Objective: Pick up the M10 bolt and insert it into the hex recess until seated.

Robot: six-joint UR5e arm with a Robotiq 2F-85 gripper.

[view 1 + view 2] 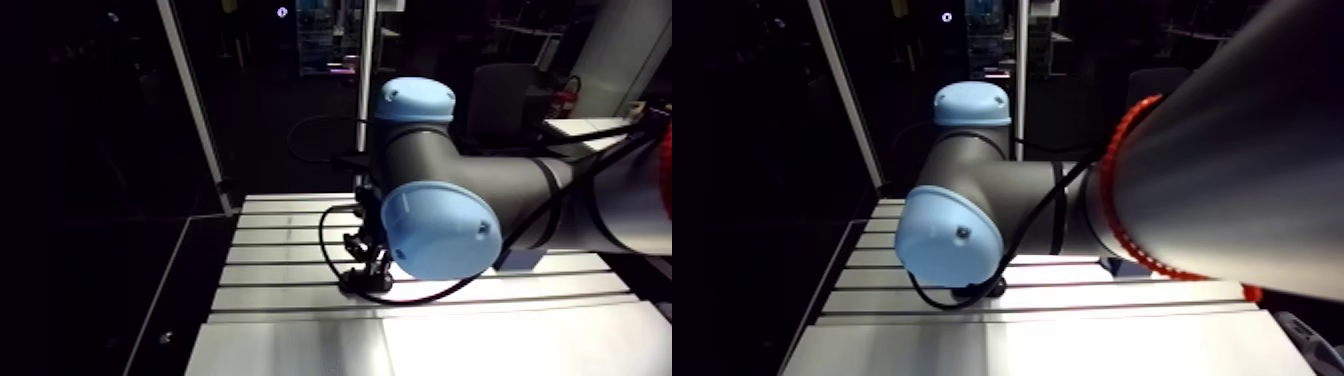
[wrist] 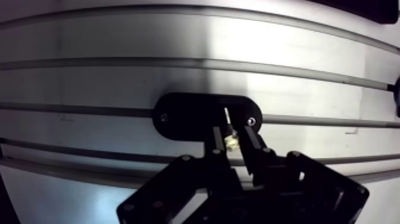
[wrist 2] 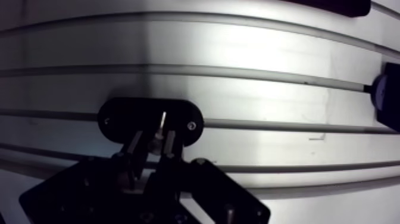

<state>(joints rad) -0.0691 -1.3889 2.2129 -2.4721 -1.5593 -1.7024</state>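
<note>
The arm view looks down from the upper link across the slotted table [image 1: 290, 345], a blue-capped joint [image 1: 440, 230] close before the lens and the gripper [image 1: 368, 266] small at its 8 o'clock. The wrist view hangs close over the table, a black oval plate [image 2: 190, 116] at the gripper's 12 o'clock. Both views share that plate and the slots around it.
</note>
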